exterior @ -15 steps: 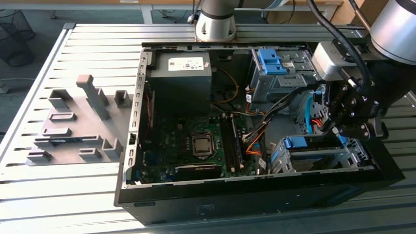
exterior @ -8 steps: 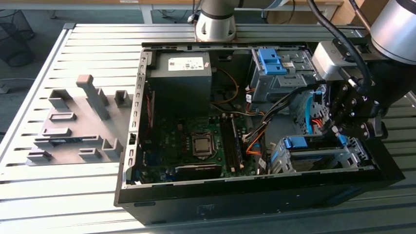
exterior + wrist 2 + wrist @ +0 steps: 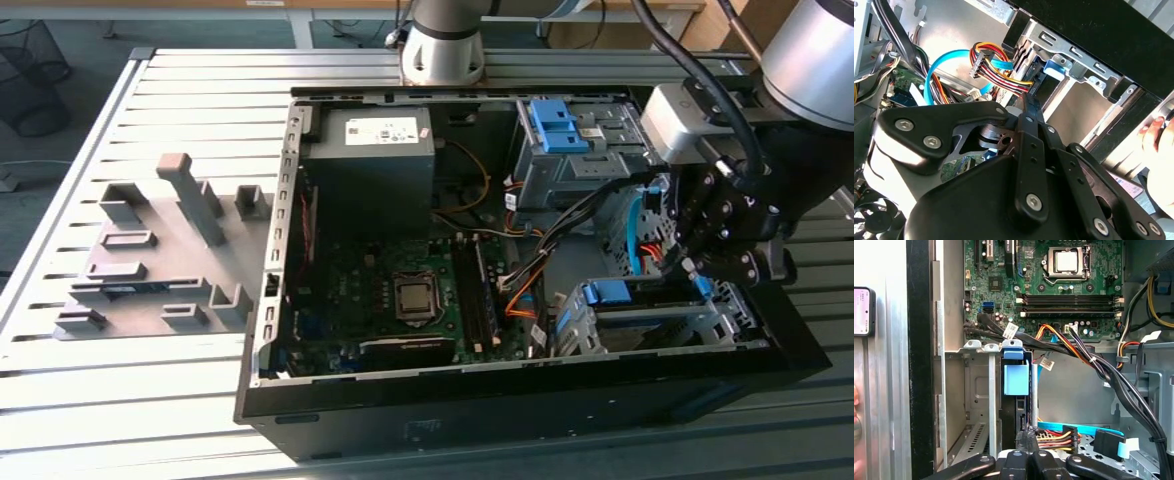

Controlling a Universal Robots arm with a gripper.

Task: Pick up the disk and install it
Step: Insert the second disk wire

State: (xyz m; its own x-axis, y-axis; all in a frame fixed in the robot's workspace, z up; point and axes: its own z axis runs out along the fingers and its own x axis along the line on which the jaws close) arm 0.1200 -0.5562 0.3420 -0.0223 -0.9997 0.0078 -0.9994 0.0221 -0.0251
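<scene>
A metal work table (image 3: 174, 400) made of long pale grey slats fills most of the exterior view, lit by bright daylight. Beyond its far edge lies a grey-blue floor (image 3: 94, 30), with a black wire wastebasket (image 3: 30, 70) at the exterior view's left and pale furniture legs (image 3: 304, 25) behind.

Robotics lab or workshop: open desktop PC case (image 3: 534, 400) on a slatted aluminium bench (image 3: 134, 390), grey parts fixture (image 3: 160, 250) beside it, robot arm base (image 3: 441, 45) bolted at the bench's far edge.
</scene>
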